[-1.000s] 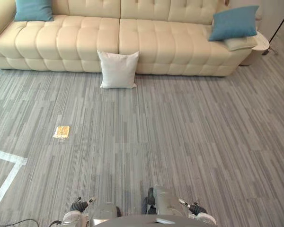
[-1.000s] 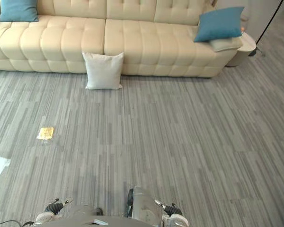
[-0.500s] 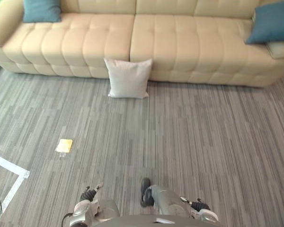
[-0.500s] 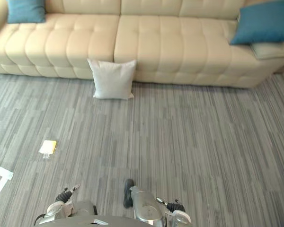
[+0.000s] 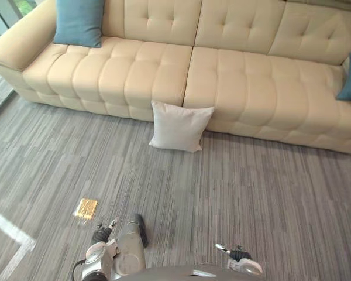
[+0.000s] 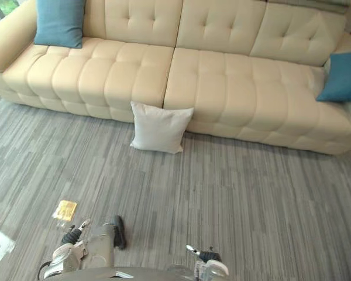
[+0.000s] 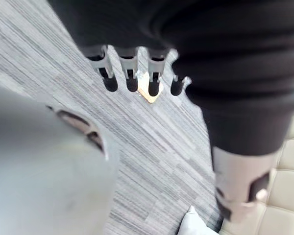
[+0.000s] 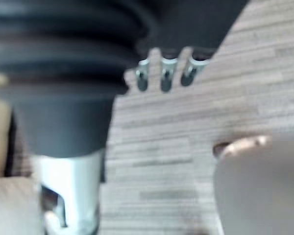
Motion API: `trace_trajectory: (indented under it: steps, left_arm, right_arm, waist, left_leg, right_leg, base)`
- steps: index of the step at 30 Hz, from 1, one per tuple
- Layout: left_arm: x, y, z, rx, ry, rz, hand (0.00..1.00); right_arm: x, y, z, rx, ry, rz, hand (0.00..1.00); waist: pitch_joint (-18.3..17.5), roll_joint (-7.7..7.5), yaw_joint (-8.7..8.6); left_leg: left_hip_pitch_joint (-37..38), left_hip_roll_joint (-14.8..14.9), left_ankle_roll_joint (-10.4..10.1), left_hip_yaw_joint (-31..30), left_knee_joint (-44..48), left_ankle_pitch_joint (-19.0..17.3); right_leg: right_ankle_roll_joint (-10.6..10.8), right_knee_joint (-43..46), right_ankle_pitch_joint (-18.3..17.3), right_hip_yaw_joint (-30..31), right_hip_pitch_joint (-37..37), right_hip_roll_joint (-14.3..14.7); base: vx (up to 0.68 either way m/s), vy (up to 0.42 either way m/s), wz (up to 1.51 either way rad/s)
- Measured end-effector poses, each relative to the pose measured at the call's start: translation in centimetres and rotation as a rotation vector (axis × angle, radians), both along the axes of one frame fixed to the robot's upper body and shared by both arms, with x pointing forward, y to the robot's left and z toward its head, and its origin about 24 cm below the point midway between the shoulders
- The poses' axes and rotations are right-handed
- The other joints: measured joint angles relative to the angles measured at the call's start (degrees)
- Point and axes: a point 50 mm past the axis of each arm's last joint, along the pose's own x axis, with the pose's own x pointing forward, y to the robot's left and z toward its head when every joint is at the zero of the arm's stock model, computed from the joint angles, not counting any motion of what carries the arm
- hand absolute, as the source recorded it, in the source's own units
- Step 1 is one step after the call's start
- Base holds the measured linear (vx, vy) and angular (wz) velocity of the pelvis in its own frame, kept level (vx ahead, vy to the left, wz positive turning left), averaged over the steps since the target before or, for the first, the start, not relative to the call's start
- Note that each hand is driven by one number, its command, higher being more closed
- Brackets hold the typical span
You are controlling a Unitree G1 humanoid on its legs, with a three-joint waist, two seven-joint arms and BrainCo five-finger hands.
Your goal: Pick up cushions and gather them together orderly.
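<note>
1. Grey carpet [image 5: 251, 193] fronts a cream sofa [image 5: 245, 88].
2. White cushion [image 5: 180, 127]: on carpet, leaning against sofa front.
3. Left blue cushion [image 5: 79, 22] and right blue cushion [image 6: 342, 77]: on sofa ends.
4. Left hand [image 7: 131, 78] and right hand [image 8: 165, 78]: fingers relaxed, empty.

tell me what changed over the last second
Only the camera moved: it came nearer the sofa, so the whole picture shifted. Nothing was taken hold of or let go. The white cushion still leans on the sofa front, the left teal cushion and right teal cushion stay on the seat, and the left hand and right hand hang open, empty.
</note>
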Motion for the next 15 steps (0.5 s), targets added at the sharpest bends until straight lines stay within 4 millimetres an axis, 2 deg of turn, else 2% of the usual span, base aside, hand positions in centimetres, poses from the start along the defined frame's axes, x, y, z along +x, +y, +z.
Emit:
trace_trajectory:
  steps: [1,4,5,6,7,8,9,10,11,12,13,14,15]
  left_arm:
    - [0.1,-0.1,0.0,-0.001,0.002,-0.01,0.0]
    - [0.3,-0.8,-0.1,-0.014,0.006,-0.038,0.0]
    - [0.5,-1.2,-0.2,-0.018,0.013,-0.068,0.0]
    - [0.4,-1.6,-0.3,-0.016,0.019,-0.097,0.0]
    - [0.3,-1.8,-0.3,-0.018,0.023,-0.106,0.0]
    - [0.2,-2.0,-0.4,-0.021,0.031,-0.113,0.0]
    - [0.0,-2.9,-0.6,-0.044,0.041,-0.117,0.0]
    - [0.0,-3.2,-0.7,-0.052,0.041,-0.117,0.0]
    - [-0.1,-3.8,-0.7,-0.069,0.039,-0.112,0.0]
    - [-0.1,-3.7,-0.7,-0.075,0.037,-0.093,0.0]
    - [-0.1,-3.7,-0.7,-0.077,0.034,-0.089,0.0]
    - [0.1,-3.5,-0.6,-0.076,0.019,-0.076,0.0]
    - [0.4,-3.4,-0.4,-0.077,-0.001,-0.06,0.0]
  right_arm:
    - [0.2,0.0,0.1,-0.001,-0.007,0.001,0.0]
    - [0.6,-0.1,0.2,-0.006,-0.017,0.005,0.0]
    - [0.7,-0.2,0.3,-0.008,-0.022,0.005,0.0]
    - [1.0,-0.4,0.4,-0.012,-0.027,0.008,0.0]
    - [0.9,-0.4,0.4,-0.012,-0.026,0.007,0.0]
    - [0.9,-0.5,0.4,-0.012,-0.027,-0.002,0.0]
    - [1.2,-1.3,0.6,-0.03,-0.039,-0.008,0.0]
    - [1.2,-1.5,0.6,-0.032,-0.04,-0.007,0.0]
    - [1.3,-1.9,0.8,-0.036,-0.047,-0.01,0.0]
    - [1.3,-2.1,0.8,-0.041,-0.049,-0.012,0.0]
    - [1.3,-2.0,0.8,-0.041,-0.046,-0.009,0.0]
    - [1.0,-1.9,0.6,-0.041,-0.03,-0.001,0.0]
    - [0.6,-1.9,0.5,-0.039,-0.013,-0.001,0.0]
  waist:
    - [0.04,0.07,-0.18]
    - [0.28,0.7,-0.32]
    - [0.42,1.16,-0.84]
    - [0.57,1.44,-1.58]
    - [0.55,1.36,-1.89]
    - [0.65,1.53,-2.15]
    - [0.6,4.04,-1.68]
    - [0.42,4.5,-1.6]
    - [0.38,5.93,-1.56]
    - [0.39,7.16,-2.08]
    - [0.47,7.25,-2.07]
    - [0.52,7.2,-1.99]
    - [0.56,7.14,-1.5]
  left_leg:
    - [0.99,-0.02,-0.43,0.14,-0.72,-0.33]
    - [5.62,-0.35,-1.51,1.14,-4.74,-0.29]
    - [7.53,-0.66,-2.29,0.95,-6.82,-0.16]
    - [9.34,-1.23,-3.26,0.19,-8.79,-0.04]
    - [10.89,-2.02,-4.49,-0.74,-9.95,-0.17]
    - [13.54,-2.21,-6.06,-2.64,-11.44,-0.54]
    - [14.67,-0.45,-7.37,-4.3,-11.36,0.0]
    - [14.57,-0.13,-7.72,-4.95,-10.75,0.27]
    - [13.99,1.35,-7.83,-6.63,-7.68,0.53]
    - [10.57,4.28,-7.71,-9.71,2.23,1.31]
    - [8.88,5.16,-7.72,-10.69,5.91,2.03]
    - [4.75,6.89,-8.33,-13.63,17.05,4.5]
    - [1.11,8.57,-9.05,-14.93,27.41,5.36]
  right_leg:
    - [-0.32,-2.89,-0.24,-1.44,-0.99,0.46]
    - [-1.73,-20.61,0.17,-6.27,-2.4,3.4]
    - [-2.58,-28.79,2.41,-7.09,-2.77,4.83]
    - [-3.01,-36.62,6.19,-6.65,-2.61,5.77]
    - [-3.29,-40.49,8.9,-5.7,-1.93,5.82]
    - [-7.89,-40.12,16.84,-5.16,-0.62,5.98]
    - [-8.55,-36.05,12.91,-5.85,-0.7,6.94]
    - [-8.64,-34.97,11.29,-5.86,-0.89,7.25]
    - [-8.92,-32.9,8.57,-6.59,-0.6,7.8]
    - [-9.15,-32.41,5.62,-7.4,1.4,9.32]
    - [-9.36,-32.52,5.06,-7.55,2.26,9.7]
    - [-9.67,-33.12,3.82,-7.74,4.54,10.8]
    - [-10.04,-33.64,2.78,-7.73,7.18,11.73]
  base:
    - [0.41,-0.001,-0.08]
    - [0.38,-0.028,-0.02]
    - [0.43,-0.079,0.28]
    - [0.56,-0.138,0.46]
    - [0.52,-0.17,0.62]
    - [0.6,-0.21,0.49]
    - [0.48,-0.188,0.35]
    - [0.44,-0.221,0.14]
    - [0.52,-0.303,0.18]
    - [0.52,-0.297,0.16]
    - [0.41,-0.225,0.11]
    - [0.29,-0.134,-0.12]
    - [0.41,-0.164,-0.24]
